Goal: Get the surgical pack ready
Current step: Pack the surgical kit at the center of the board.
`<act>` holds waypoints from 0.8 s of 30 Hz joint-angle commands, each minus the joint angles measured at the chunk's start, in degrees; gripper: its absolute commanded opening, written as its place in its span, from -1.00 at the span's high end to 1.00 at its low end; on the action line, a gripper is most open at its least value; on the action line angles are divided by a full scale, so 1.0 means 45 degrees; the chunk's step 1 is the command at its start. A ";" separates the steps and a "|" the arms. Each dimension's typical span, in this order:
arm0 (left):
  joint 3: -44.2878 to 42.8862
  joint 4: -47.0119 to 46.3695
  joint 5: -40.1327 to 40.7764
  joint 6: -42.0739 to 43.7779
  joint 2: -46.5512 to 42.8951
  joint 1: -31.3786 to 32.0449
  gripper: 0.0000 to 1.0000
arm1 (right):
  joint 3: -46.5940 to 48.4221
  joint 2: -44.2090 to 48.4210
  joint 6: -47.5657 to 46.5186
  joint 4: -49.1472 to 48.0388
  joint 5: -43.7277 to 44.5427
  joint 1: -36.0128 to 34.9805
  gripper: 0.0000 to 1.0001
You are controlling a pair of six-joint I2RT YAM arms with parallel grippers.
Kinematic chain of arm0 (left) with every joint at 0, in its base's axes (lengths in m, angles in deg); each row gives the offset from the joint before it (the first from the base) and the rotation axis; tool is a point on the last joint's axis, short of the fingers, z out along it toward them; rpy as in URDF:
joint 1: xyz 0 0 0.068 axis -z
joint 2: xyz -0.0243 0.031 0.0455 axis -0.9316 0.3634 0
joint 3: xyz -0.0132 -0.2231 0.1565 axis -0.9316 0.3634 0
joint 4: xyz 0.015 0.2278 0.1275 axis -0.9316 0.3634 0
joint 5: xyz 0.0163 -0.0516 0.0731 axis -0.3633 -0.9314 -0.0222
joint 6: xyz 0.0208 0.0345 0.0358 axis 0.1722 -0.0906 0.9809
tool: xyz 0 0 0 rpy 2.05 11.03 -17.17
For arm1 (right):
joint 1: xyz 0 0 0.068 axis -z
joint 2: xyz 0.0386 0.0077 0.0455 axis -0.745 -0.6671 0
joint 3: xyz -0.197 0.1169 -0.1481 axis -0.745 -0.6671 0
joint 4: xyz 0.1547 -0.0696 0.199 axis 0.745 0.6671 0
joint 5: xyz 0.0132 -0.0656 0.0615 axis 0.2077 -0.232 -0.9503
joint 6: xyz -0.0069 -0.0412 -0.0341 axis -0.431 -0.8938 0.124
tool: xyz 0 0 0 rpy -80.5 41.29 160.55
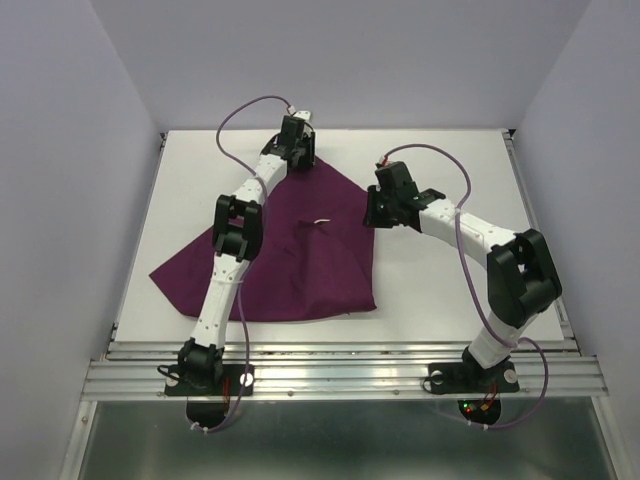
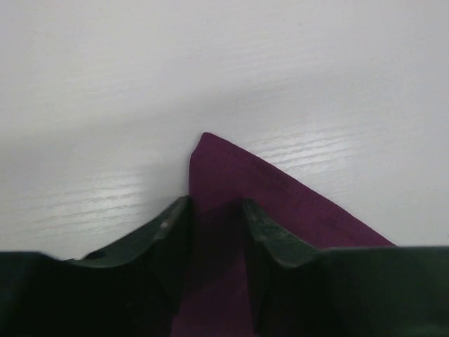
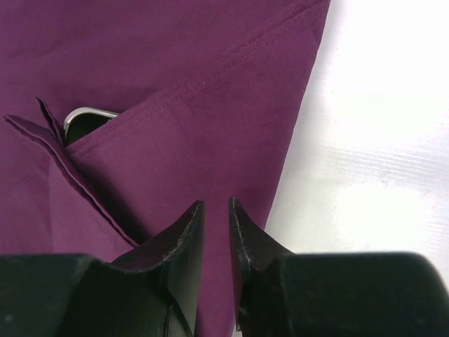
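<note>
The purple drape [image 1: 300, 270] lies spread over the middle of the white table [image 1: 450, 290], rumpled, its widest part toward the lower left of the top view and one corner drawn out toward the upper centre. A fold runs across its middle, and from under that fold a rounded bit of the shiny steel tray [image 1: 320, 222] peeks out. The right wrist view shows the same tray corner [image 3: 84, 119] at centre left, tucked beneath the hemmed flap of the drape [image 3: 175, 70].

The left gripper [image 1: 298, 155] sits at the drawn-out far corner. In its wrist view the drape [image 2: 231, 175] runs up between the two dark fingers [image 2: 165, 235], which stand apart over it and do not yet pinch it. The cloth's pointed tip reaches past them onto bare table [image 2: 210, 70].

The right gripper [image 1: 378, 212] is at the drape's right edge, centre right of the top view. Its fingers [image 3: 184, 239] are almost together, with only a slim gap, above the cloth just beside the edge, where the white table [image 3: 379, 140] begins. I cannot tell whether they pinch the cloth.
</note>
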 commanded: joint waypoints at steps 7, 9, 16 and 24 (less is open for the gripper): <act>0.0365 0.0584 -0.0558 0.0295 -0.1018 0.0318 1.00 | 0.0534 -0.0346 0.0194 -0.0173 0.0606 0.0495 0.53; 0.0931 0.0350 -0.0772 0.0315 -0.1545 0.0318 1.00 | 0.0730 -0.0639 0.0156 -0.0173 0.0528 0.0689 0.59; 0.2690 -0.0451 -0.2080 0.0022 -0.4202 0.0318 1.00 | 0.2311 -0.2083 -0.0020 0.0003 0.0313 0.1218 0.84; 0.3316 -0.0667 -0.2901 -0.0447 -0.5238 0.0318 1.00 | 0.3172 -0.2885 -0.0196 0.0042 -0.0371 0.1218 0.88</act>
